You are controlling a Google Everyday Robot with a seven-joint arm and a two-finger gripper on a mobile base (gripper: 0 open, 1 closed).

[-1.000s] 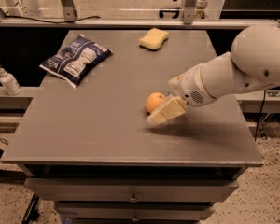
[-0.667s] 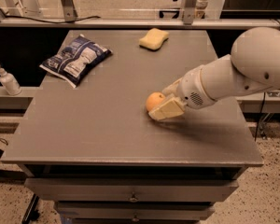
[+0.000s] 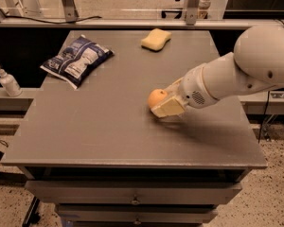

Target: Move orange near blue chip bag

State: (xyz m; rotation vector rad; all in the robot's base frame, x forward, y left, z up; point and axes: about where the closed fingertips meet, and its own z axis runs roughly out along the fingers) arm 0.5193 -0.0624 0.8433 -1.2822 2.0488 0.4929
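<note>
The orange (image 3: 155, 97) sits near the middle of the grey table (image 3: 99, 136), right of centre. My gripper (image 3: 162, 103) reaches in from the right and is closed around it. The near cream-coloured finger (image 3: 169, 107) presses against the orange's lower right side and the far finger is hidden behind the fruit. The orange is at or just above the tabletop. The blue chip bag (image 3: 77, 60) lies flat at the table's back left, well away from the orange and the gripper.
A pale yellow sponge (image 3: 156, 38) lies at the back of the table, right of centre. A small white pump bottle (image 3: 8, 81) stands on a ledge left of the table. My thick white arm (image 3: 246, 70) spans the right side. Drawers (image 3: 132, 197) sit under the front edge.
The near finger has closed in against the orange. The orange sits slightly higher in the picture than before. The bag and sponge have not moved.
</note>
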